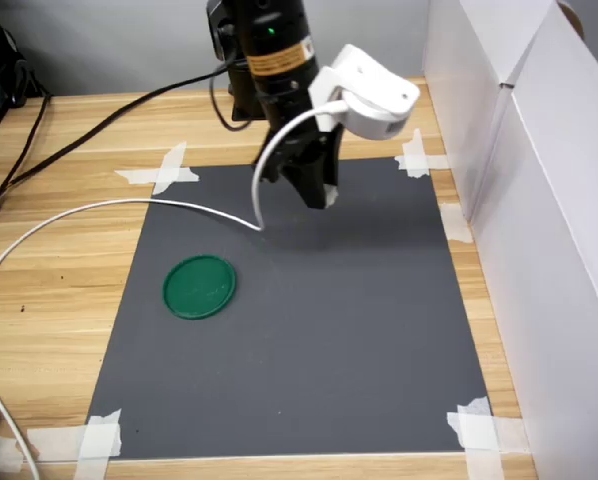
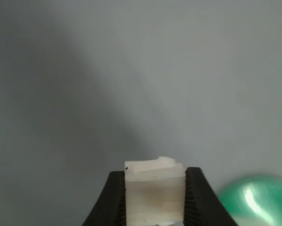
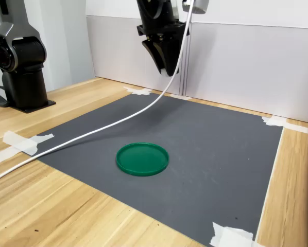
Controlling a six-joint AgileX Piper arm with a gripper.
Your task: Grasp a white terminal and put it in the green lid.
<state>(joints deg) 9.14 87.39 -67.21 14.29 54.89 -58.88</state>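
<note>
Black ribbed fingers [image 2: 192, 197] pinch the tiny white plastic terminal block [image 2: 154, 190] between them, raised above the mat, off to one side of the flat round dark-green plastic lid [image 1: 200, 287].

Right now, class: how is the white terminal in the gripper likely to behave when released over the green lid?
The white terminal looks blocky and flat-sided, so it probably won't roll. Being tiny plastic, it is likely light and may bounce. The gripper holds it high above the mat, off to one side of the green lid, so lower first.

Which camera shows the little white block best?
The wrist view: the white block fills the space between the claw fingers, close up. In both exterior views the raised claw's dark fingers hide it almost completely.
</note>
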